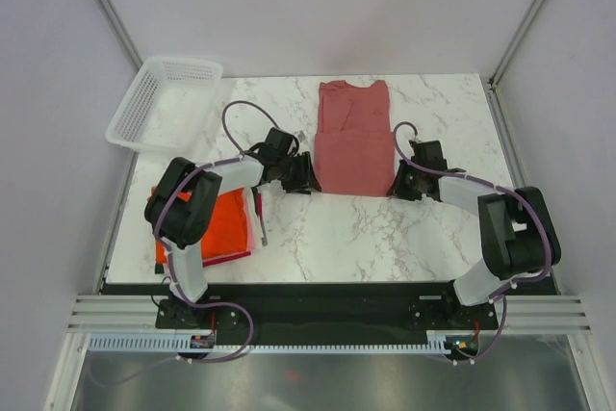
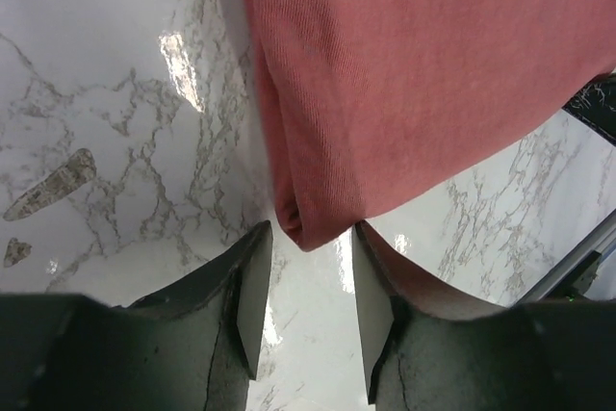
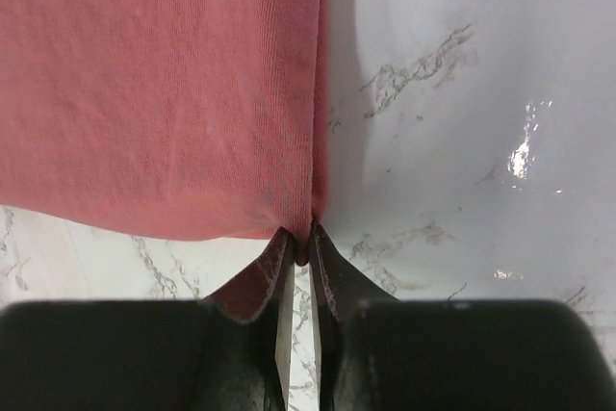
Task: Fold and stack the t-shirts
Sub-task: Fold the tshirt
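A dusty pinkish-red t-shirt (image 1: 353,137) lies flat on the marble table, folded into a long strip with its neck at the far end. My left gripper (image 1: 306,180) is at its near left corner. In the left wrist view the jaws stand open (image 2: 310,238), with the shirt's corner (image 2: 306,223) just at the fingertips, unclamped. My right gripper (image 1: 402,182) is at the near right corner. In the right wrist view it (image 3: 301,243) is shut on the shirt's corner (image 3: 173,93). A folded orange-red t-shirt (image 1: 229,221) tops a stack at the near left, with pink/white edges showing.
A white mesh basket (image 1: 164,101) stands at the far left, partly over the table's edge. The marble table (image 1: 366,228) shows bare between the arms. White walls close in the far side and both sides.
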You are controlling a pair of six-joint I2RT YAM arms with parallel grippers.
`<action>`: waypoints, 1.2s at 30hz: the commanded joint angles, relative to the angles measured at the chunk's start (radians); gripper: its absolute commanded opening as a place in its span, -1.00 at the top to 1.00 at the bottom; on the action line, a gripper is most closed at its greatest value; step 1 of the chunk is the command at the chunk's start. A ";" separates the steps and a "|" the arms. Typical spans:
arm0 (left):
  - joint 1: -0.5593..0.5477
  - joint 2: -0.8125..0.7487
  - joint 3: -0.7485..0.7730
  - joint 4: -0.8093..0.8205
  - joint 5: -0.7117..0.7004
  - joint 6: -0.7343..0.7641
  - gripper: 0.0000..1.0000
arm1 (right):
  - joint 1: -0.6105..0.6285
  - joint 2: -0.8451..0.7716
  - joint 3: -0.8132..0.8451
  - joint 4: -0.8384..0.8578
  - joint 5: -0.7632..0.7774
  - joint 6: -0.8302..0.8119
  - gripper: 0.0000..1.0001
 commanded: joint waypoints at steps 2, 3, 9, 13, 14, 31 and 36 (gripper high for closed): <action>-0.006 0.046 0.045 0.012 -0.031 -0.015 0.15 | -0.002 0.011 0.014 0.016 0.001 -0.003 0.71; -0.007 0.052 0.052 0.010 -0.032 -0.015 0.22 | 0.000 0.009 0.014 0.016 -0.002 -0.003 0.74; -0.017 0.007 0.032 0.010 -0.046 -0.016 0.96 | 0.000 -0.018 0.009 -0.013 -0.025 -0.006 1.00; -0.020 -0.100 -0.042 0.010 -0.049 -0.013 0.96 | 0.000 -0.142 -0.008 -0.087 -0.018 -0.012 1.00; -0.021 -0.125 -0.060 0.010 -0.049 -0.015 0.96 | 0.002 -0.168 -0.017 -0.106 -0.019 -0.015 1.00; -0.133 -0.707 -0.407 -0.111 -0.053 -0.116 0.96 | 0.000 -0.730 -0.028 -0.490 -0.068 0.003 1.00; -0.133 -0.756 -0.372 -0.161 -0.017 -0.133 0.96 | 0.000 -0.741 0.073 -0.559 -0.026 -0.006 1.00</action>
